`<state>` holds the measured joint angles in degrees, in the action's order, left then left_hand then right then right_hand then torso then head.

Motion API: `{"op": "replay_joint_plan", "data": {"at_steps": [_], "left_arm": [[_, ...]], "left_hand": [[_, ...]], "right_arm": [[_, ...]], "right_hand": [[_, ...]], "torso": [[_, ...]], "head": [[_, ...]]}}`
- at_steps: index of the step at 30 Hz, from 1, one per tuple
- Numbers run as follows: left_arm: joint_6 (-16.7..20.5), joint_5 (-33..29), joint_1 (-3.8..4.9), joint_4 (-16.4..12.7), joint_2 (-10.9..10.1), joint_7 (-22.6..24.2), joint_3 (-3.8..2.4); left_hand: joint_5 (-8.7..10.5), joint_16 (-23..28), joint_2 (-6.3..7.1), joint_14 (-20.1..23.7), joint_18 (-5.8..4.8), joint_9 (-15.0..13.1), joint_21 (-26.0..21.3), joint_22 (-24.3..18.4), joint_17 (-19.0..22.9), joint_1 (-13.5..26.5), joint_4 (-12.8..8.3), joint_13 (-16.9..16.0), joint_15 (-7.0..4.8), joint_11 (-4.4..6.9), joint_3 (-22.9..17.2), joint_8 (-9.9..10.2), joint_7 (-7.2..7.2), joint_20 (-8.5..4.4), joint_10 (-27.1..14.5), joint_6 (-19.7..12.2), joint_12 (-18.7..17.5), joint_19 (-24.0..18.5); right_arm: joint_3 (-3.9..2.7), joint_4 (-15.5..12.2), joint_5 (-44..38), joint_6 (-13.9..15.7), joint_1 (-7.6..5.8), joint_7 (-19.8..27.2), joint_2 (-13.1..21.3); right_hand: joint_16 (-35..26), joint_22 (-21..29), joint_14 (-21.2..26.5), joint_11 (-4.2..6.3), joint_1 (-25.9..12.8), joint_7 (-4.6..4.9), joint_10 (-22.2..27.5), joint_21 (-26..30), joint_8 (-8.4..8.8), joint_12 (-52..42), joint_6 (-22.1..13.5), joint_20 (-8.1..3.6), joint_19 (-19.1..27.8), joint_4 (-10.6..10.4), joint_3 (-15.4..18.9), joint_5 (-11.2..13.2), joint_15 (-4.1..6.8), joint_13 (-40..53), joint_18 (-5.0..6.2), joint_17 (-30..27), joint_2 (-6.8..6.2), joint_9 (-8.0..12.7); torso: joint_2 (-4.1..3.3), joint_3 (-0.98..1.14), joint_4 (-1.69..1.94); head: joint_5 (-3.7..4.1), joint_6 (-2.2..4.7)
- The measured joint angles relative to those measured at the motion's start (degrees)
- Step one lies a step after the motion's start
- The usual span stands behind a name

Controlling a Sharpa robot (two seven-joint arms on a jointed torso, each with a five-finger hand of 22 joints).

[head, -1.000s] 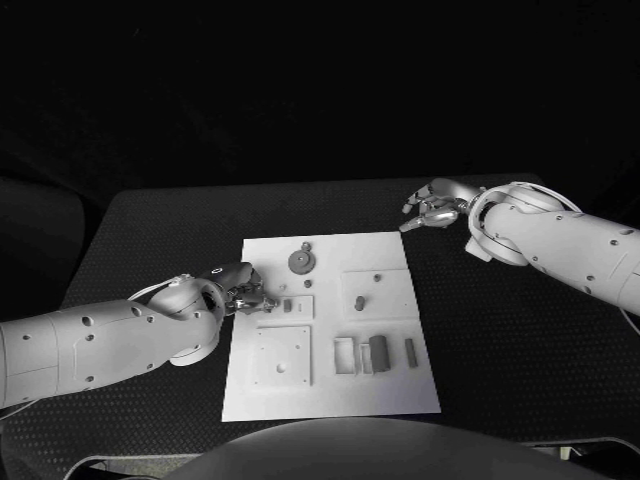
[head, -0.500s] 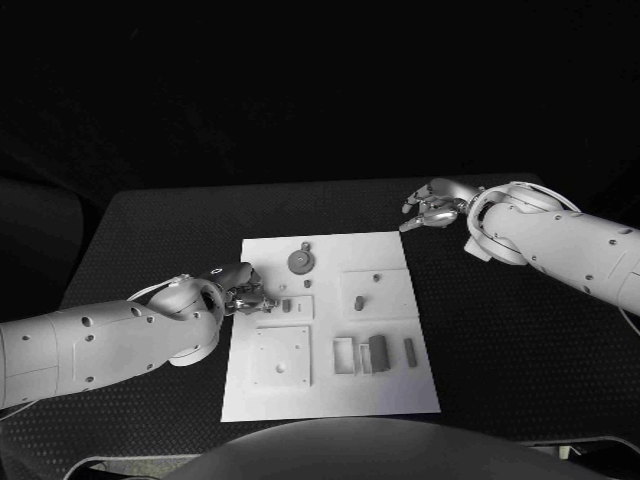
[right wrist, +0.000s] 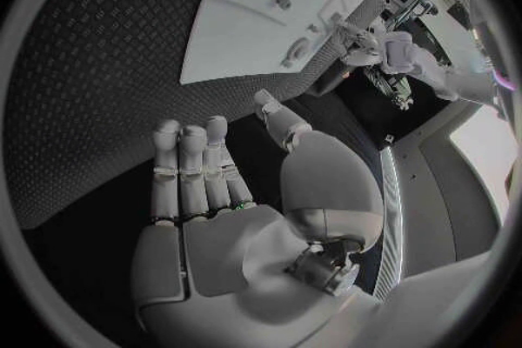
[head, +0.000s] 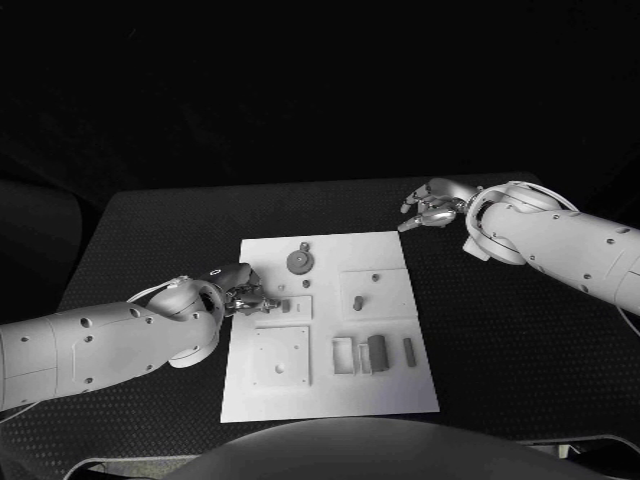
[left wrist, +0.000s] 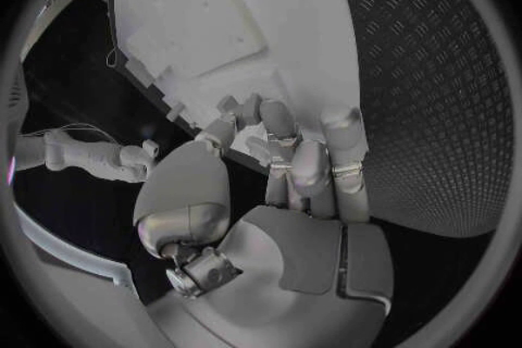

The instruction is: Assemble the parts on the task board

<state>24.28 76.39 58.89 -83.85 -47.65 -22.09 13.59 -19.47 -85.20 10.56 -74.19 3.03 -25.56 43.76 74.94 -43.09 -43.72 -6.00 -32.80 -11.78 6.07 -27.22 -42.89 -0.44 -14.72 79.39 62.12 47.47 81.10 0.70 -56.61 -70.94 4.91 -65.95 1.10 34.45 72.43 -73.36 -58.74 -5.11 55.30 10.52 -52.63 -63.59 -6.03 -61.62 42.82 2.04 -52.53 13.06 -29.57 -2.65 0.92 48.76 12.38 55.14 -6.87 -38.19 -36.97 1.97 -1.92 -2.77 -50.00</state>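
Observation:
The white task board [head: 327, 390] lies in the middle of the table. On it are a round disc part [head: 303, 261], a short peg [head: 359, 301], a small part [head: 287, 307] in a square recess, and two open boxes, a thick cylinder and a thin bar near the front. My left hand [head: 238, 294] rests at the board's left edge [left wrist: 207, 35]. Its thumb and fingertips [left wrist: 257, 111] are drawn together, pinching what looks like a small part beside the recess. My right hand [head: 433, 207] hovers over the black table off the board's far right corner, with straight fingers [right wrist: 194, 158] and an empty palm.
A raised square plate [head: 281, 355] with a hole sits at the board's front left. Black textured table [head: 522, 330] surrounds the board on every side. The board's far edge [right wrist: 272, 35] lies just to the left of my right hand.

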Motion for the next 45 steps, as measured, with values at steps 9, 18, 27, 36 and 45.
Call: {"op": "replay_joint_plan", "data": {"at_steps": [9,18,27,36,45], "left_arm": [[0.4,-0.7,-0.01,0.0,0.0,0.4,0.0],[0.9,-0.9,-0.02,0.0,0.1,0.7,0.0],[0.9,-1.0,-0.03,0.1,0.0,0.7,0.0],[0.7,-1.0,-0.03,0.1,-0.1,0.7,0.0],[0.4,-1.0,-0.03,0.0,-0.4,0.6,0.0]], "left_hand": [[0.0,-0.2,-0.23,0.1,0.04,0.0,0.0,0.0,-0.1,0.2,0.0,0.0,-0.05,0.01,0.0,0.0,-0.02,0.01,0.0,0.0,0.0,0.0],[0.0,-0.2,-0.23,0.1,0.06,0.0,0.0,0.0,0.0,0.2,0.0,0.0,-0.08,0.03,0.0,0.0,-0.13,0.01,0.0,0.1,0.0,0.0],[0.0,-0.2,-0.46,0.1,0.08,0.0,0.2,0.0,-0.1,0.5,0.0,0.0,-0.1,0.08,0.0,0.0,0.01,0.02,-0.1,0.2,0.0,0.0],[-0.15,-0.4,-1.03,0.1,0.08,0.0,0.3,0.0,-0.2,-0.1,-0.6,0.0,-0.1,0.09,-0.1,0.0,0.01,0.09,-0.1,0.2,0.0,-0.1],[-6.48,-0.4,-3.03,0.1,0.11,0.2,0.7,0.0,-0.2,-0.5,-4.0,-0.2,-0.11,0.28,0.1,0.0,-0.09,0.0,0.1,0.3,0.0,0.0]], "right_arm": [[0.0,0.0,0.0,0.0,0.08,0.0,0.0],[0.0,0.1,0.0,-0.1,0.17,0.0,0.0],[0.0,0.1,0.0,-0.1,0.22,0.0,0.0],[0.0,0.1,0.0,-0.1,0.26,0.0,0.0],[0.0,0.0,0.0,-0.1,0.28,0.0,0.0]], "right_hand": [[0.0,0.0,0.0,0.0,0.0,0.0,0.0,0.0,0.0,0.0,0.0,-0.22,0.2,0.0,0.0,0.0,-0.01,0.0,0.0,0.0,0.0,0.0],[0.0,0.0,0.1,0.0,0.0,0.0,0.0,0.0,0.0,0.0,0.0,-0.19,0.2,0.0,0.0,0.0,-0.06,0.0,0.0,-0.1,0.0,0.0],[0.0,0.0,0.1,0.0,0.0,0.0,0.0,0.0,0.0,0.0,0.0,-0.18,0.2,0.0,0.0,0.0,-0.08,0.0,0.0,0.0,0.0,0.0],[0.0,0.0,-0.1,0.0,0.0,0.0,0.0,0.0,0.0,0.0,0.0,-0.17,0.2,0.0,0.0,0.0,0.08,0.0,0.0,0.0,0.0,0.0],[0.0,0.0,-0.1,0.0,0.0,0.0,0.0,0.0,0.0,0.0,0.0,-0.16,0.2,0.0,0.0,0.0,0.07,-0.1,0.0,0.0,0.0,0.0]], "torso": [[0.0,-0.02,0.01],[0.0,-0.03,0.03],[0.01,-0.02,0.02],[0.02,-0.02,0.02],[0.01,-0.02,0.03]], "head": [[-0.03,0.0],[0.02,0.0],[-0.05,0.0],[-0.07,0.0],[-0.1,0.01]]}}
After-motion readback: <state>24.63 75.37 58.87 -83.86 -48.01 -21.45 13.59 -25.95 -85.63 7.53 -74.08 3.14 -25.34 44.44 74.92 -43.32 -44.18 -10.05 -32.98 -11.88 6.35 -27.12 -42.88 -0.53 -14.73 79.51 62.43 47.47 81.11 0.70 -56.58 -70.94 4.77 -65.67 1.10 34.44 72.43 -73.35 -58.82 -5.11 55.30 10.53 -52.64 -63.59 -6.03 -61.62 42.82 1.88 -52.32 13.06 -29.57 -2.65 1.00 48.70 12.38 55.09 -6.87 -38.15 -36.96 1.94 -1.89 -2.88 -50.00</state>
